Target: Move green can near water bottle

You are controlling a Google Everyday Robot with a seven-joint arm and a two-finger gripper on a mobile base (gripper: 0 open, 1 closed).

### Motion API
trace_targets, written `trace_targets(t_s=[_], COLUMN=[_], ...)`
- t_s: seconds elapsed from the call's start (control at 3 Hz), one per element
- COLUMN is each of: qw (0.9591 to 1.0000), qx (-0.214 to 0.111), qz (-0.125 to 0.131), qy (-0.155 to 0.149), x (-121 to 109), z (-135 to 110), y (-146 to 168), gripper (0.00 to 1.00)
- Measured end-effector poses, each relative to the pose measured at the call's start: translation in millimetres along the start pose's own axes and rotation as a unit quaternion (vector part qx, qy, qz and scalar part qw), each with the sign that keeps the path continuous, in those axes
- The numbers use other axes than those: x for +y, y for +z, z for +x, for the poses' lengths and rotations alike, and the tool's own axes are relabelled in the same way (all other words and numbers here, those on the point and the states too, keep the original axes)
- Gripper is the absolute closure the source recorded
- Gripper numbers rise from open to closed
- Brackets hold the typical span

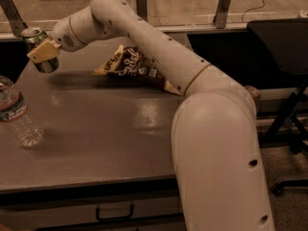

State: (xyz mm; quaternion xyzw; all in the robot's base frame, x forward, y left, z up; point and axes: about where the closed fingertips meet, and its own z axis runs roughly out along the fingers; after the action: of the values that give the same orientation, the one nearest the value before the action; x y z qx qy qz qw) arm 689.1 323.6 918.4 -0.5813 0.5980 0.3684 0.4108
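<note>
The robot's big white arm (159,52) reached out across the desk (106,129) to the far left corner. At its end the gripper (42,53) hung up in the air, above the desk top. The fingers (45,50) were closed tight around the green can (33,36). One tan finger lay across the side of the can that I could see. The can's silver top poked out above the fingers, and its bottom end stuck out below them. The can leaned a little and did not touch the desk.

The water bottle (17,113) stood on the desk below the fingers, nearer to me and a bit to the left, at the desk's edge. There was a clear gap between it and the can.

A brown snack bag (132,67) lay on the desk to the right of the fingers, partly under the arm. A dark chair (284,42) stood far off to the right, past the desk.
</note>
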Motion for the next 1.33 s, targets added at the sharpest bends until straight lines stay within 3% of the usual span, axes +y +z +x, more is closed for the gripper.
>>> trace_targets(t_s=[0.67, 1.0, 1.33], qw=[0.9959, 0.9893, 0.9815], qx=[-0.002, -0.007, -0.006], qz=[-0.089, -0.145, -0.191], qy=[-0.015, -0.012, -0.006], x=[74.0, 109.2, 132.9], z=[8.0, 19.4, 29.5], y=[-23.5, -25.0, -32.8], gripper=[1.0, 1.0, 0.85])
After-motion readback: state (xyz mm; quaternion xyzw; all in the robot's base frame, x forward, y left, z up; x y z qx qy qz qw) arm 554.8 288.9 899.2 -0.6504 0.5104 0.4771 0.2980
